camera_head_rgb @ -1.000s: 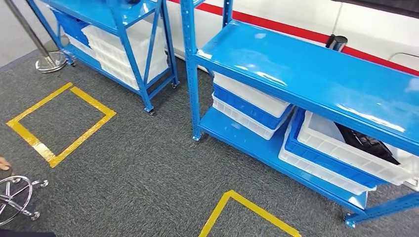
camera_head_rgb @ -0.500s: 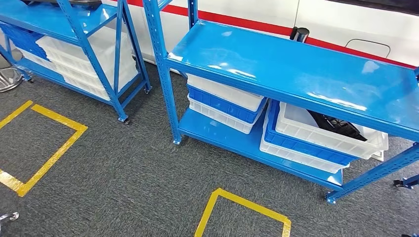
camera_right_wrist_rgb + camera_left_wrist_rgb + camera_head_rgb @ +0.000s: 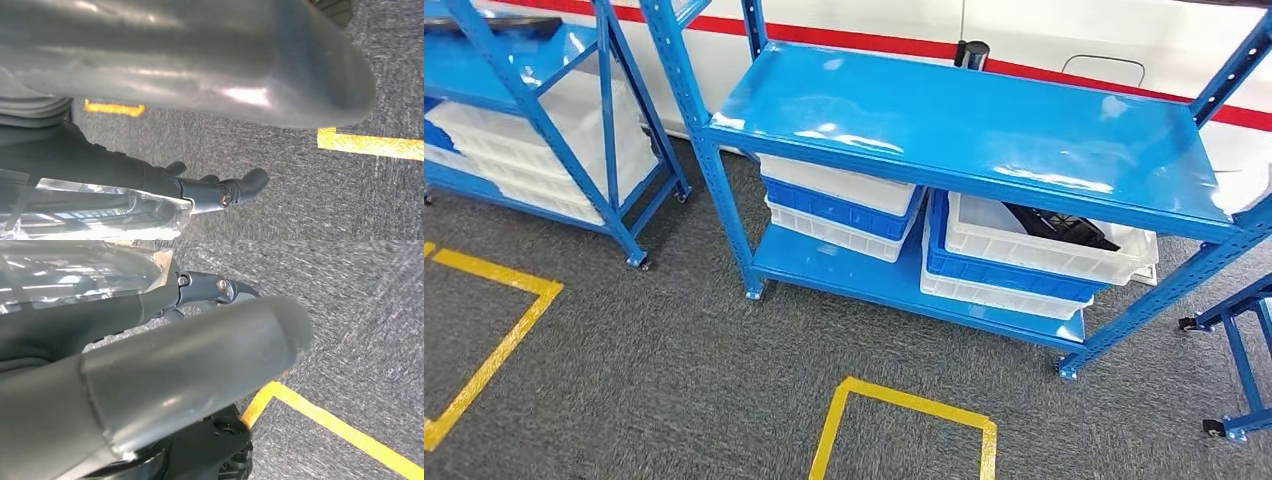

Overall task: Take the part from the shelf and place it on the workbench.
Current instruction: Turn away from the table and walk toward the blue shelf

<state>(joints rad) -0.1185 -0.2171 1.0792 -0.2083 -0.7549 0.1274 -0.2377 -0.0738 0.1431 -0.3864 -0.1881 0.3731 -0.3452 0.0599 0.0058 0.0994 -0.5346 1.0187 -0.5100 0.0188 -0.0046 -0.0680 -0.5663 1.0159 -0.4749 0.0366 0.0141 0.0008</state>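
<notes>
A black part lies in a white bin on the lower level of the blue shelf unit ahead of me in the head view. That bin sits on top of a blue one and a white one. The shelf's top board is bare. My left hand hangs over grey carpet with its dark fingers stretched out and holds nothing. My right hand hangs the same way over the carpet, its fingers extended with nothing in them.
A second stack of white and blue bins sits left of the part's bin. Another blue shelf with white bins stands at the left, and a blue wheeled frame at the right. Yellow tape squares mark the carpet.
The whole picture has shifted to the left as the camera turned; the shelf with the black part now stands nearly centred and squarer to me. The things themselves have not moved.
</notes>
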